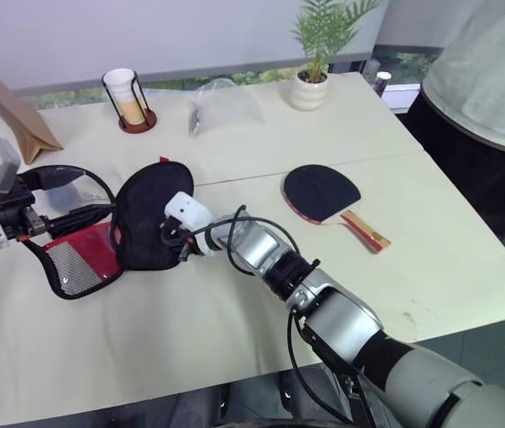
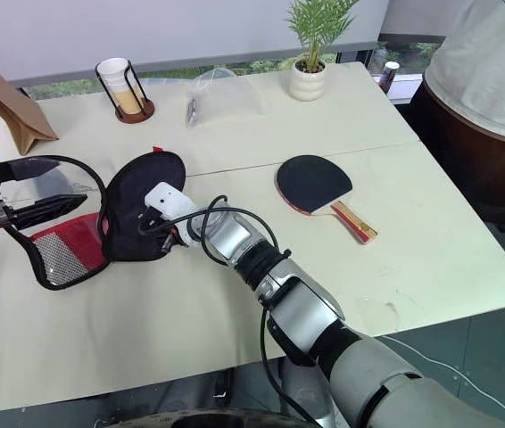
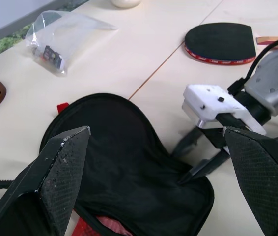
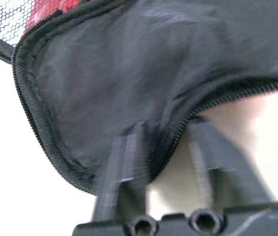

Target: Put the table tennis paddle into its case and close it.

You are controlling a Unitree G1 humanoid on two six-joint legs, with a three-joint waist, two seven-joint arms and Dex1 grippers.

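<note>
The case (image 1: 150, 214) lies unzipped on the left part of the table, its black flap laid open to the right of a red mesh half (image 1: 78, 259). My right gripper (image 1: 174, 242) is closing on the zipped rim of that flap at its near right edge; the right wrist view has one finger above the black fabric (image 4: 104, 73) and one below. At the case's left side my left gripper (image 1: 78, 194) hangs open and holds nothing. The table tennis paddle (image 1: 321, 192) rests black face up, to the right of the case, handle (image 1: 366, 230) toward the near right.
Along the far edge stand a brown paper bag (image 1: 16, 116), a cup in a wire holder (image 1: 128, 94), a clear plastic bag (image 1: 221, 102) and a potted plant (image 1: 310, 85). A person (image 1: 489, 71) stands at the table's far right corner.
</note>
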